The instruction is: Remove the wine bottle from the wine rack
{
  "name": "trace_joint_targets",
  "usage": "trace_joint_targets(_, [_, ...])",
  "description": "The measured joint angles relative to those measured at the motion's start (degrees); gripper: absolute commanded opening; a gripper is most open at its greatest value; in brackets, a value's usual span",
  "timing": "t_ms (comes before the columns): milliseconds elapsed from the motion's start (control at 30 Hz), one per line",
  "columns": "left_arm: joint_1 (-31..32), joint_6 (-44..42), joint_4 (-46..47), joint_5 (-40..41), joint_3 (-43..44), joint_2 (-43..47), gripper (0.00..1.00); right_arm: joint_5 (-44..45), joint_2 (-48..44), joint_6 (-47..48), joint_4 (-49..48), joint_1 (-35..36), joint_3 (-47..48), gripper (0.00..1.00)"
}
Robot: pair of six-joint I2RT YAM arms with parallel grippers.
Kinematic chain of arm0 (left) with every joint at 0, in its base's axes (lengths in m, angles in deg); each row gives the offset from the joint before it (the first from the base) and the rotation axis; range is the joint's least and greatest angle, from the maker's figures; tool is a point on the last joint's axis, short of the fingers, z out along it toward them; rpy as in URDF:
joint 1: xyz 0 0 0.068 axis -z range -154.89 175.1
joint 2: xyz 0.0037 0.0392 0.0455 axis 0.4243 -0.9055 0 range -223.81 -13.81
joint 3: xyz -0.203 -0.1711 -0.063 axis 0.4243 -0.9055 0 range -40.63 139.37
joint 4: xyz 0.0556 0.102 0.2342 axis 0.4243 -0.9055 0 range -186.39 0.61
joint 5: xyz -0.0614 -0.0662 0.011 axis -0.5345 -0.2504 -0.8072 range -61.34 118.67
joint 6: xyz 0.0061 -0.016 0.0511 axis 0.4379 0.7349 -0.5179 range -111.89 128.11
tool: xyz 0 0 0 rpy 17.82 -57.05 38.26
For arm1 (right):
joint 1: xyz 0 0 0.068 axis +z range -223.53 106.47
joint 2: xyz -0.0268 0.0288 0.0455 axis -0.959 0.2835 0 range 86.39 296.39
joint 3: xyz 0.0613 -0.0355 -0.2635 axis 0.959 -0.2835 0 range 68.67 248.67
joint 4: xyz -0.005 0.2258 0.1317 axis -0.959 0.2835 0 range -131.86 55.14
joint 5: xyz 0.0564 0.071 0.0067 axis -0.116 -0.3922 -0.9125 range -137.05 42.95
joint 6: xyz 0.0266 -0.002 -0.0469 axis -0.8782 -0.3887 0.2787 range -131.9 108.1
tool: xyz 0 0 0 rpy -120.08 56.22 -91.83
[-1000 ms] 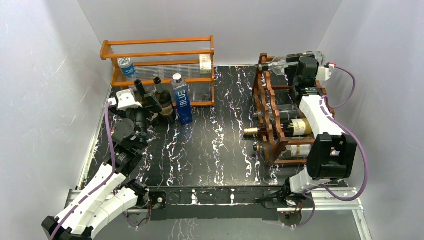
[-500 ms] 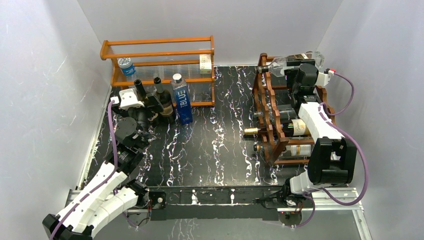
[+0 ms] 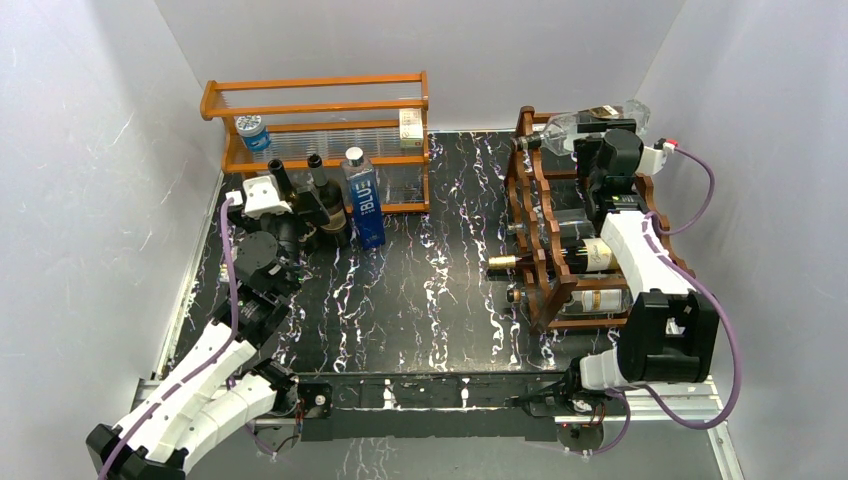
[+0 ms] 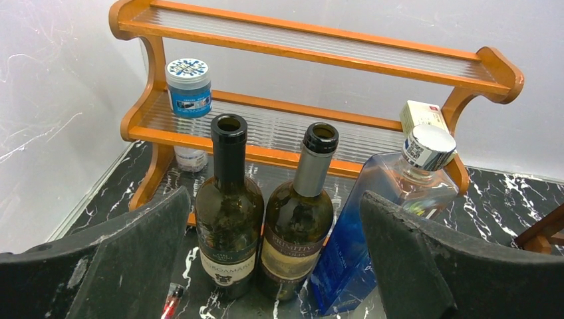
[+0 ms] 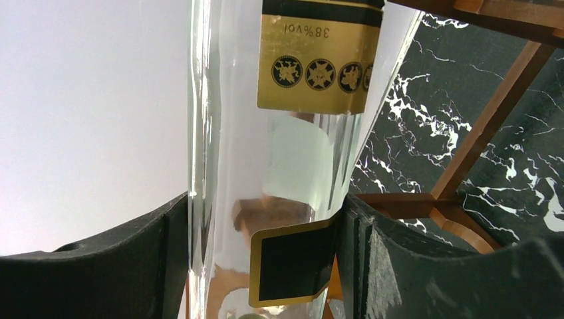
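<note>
Shifted rightward atop the wine rack (image 3: 532, 195), the clear, gold-labelled wine bottle (image 5: 219, 100) sits clamped in our right gripper (image 5: 266, 259); our left gripper (image 4: 276, 252) gapes empty.

left claw (image 4: 276, 266) open wide, held low; right claw (image 5: 263, 259) clamped tight, raised, reaching far.

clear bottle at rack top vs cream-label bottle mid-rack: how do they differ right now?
Glass: the clear bottle is see-through, while the cream-label bottle is dark.
Hold: the right gripper is clamped on the clear bottle, and nothing grips the cream-label bottle.
Place: the clear bottle is at the top tier of the wine rack, the cream-label bottle in a middle tier.
Shared: both lie roughly sideways, necks out the same side of the rack.
</note>
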Motion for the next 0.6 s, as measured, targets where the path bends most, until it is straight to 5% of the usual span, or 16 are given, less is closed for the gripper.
trace_joint_targets(600, [0.0,1.3,-2.2,-2.2,0.8,-3.7,0.98,-10.2,-15.2,2.4,6.5,0.0,-2.9,0.00])
